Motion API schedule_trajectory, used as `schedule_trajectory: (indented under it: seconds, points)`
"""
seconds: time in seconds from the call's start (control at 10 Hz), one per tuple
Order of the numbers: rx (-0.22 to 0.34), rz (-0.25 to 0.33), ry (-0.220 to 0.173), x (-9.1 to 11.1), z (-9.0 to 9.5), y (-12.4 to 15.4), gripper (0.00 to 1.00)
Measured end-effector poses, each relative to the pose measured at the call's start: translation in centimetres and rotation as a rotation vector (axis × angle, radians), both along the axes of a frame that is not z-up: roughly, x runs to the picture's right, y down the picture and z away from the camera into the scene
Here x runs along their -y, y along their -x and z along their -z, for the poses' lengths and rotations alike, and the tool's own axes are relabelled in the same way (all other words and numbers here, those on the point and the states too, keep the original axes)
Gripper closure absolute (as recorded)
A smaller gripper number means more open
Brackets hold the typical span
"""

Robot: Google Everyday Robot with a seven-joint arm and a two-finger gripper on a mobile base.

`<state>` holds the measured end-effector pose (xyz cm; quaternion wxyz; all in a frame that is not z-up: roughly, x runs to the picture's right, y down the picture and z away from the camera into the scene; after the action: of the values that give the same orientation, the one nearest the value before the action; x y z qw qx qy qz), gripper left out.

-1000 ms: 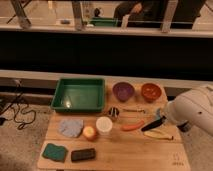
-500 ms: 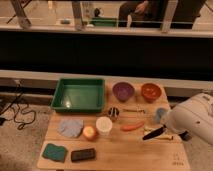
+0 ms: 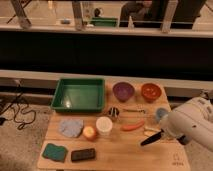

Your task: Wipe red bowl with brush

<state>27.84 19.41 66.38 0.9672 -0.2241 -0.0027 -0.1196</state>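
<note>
Logging the camera view: gripper (image 3: pixel 146 142) well above the table (image 3: pixel 125 155), fingers together; whether they pinch anything, we cannot tell. The red bowl (image 3: pixel 151 91) stands beyond the fingertips, well apart. We judge this a step away from the bowl; the next move calls for carrying on toward the front of the table.

No legible text anywhere; only a tiny unreadable mark (image 3: pixel 173 160) on the table (image 3: pixel 125 156) at its front right corner, just below-right of the closed gripper (image 3: pixel 151 138), which sits well above the table's right side.
</note>
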Motion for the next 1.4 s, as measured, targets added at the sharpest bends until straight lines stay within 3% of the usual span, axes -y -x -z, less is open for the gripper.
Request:
schedule_trajectory:
  seconds: [0.5, 1.4]
  points:
    - [-0.010, 0.016, 0.047, -2.5, -0.6, -0.7, 1.00]
    - [-0.010, 0.072, 0.109, -4.7, -3.0, -1.1, 1.00]
